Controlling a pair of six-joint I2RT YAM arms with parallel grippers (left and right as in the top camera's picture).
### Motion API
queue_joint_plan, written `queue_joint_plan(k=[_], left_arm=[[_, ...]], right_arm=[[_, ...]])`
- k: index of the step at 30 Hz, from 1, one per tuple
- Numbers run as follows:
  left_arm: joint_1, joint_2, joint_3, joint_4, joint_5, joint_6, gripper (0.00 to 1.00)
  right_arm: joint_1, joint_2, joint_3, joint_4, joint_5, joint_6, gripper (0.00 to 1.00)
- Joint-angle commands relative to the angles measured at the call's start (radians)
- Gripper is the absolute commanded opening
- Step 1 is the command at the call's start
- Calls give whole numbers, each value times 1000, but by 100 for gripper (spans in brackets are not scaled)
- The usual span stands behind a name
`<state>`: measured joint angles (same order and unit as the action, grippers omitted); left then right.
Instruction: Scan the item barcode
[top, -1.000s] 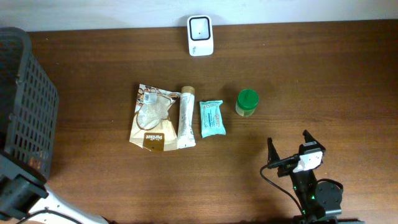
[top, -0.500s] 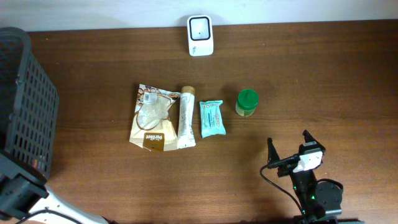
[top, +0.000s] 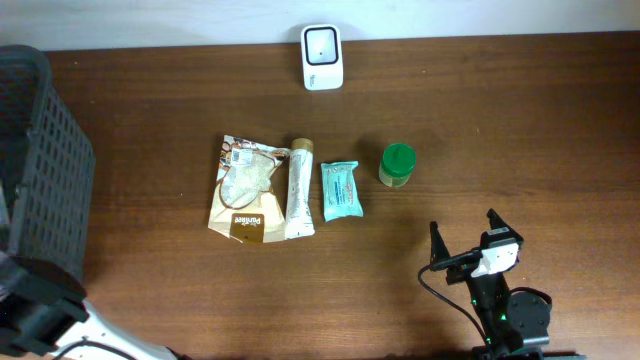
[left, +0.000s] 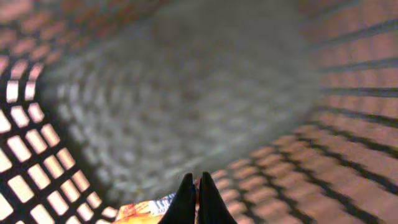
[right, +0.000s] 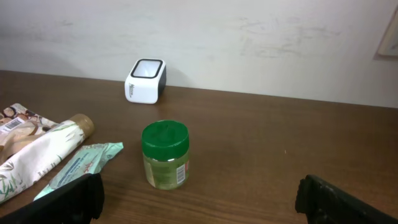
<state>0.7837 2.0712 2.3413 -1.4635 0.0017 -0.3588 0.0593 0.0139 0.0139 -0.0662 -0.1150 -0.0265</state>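
Now: left gripper (left: 195, 182), rising fast out of basket (top: 40, 160) far left of scanner (top: 322, 57), has just snapped shut beside colourful packet (left: 146, 211); hold on it unconfirmed. Idle right gripper (right: 199, 198): wide, empty, well short of scanner. Judged: pickup stage, scan pending.

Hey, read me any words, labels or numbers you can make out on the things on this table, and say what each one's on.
None reads for certain.
Pouch: white word on its brown band, blurred.
Tube: print too small.
Teal packet: print too small.
Green-lidded jar: label too small.
Scanner: front lettering blurred.
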Motion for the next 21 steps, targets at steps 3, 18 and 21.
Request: queue_joint_plan(k=[3,18,21], left_arm=[[-201,-176,112,0,96,-2,0],[-1020,-135,-73,152,77,-39,0],[-1133,-64,-164,245,80,-140,0]], right_arm=[[-2,-5,-8,0,-6,4,98],[-2,-5,-8,0,-6,4,98],[-2,-5,-8,0,-5,4,98]])
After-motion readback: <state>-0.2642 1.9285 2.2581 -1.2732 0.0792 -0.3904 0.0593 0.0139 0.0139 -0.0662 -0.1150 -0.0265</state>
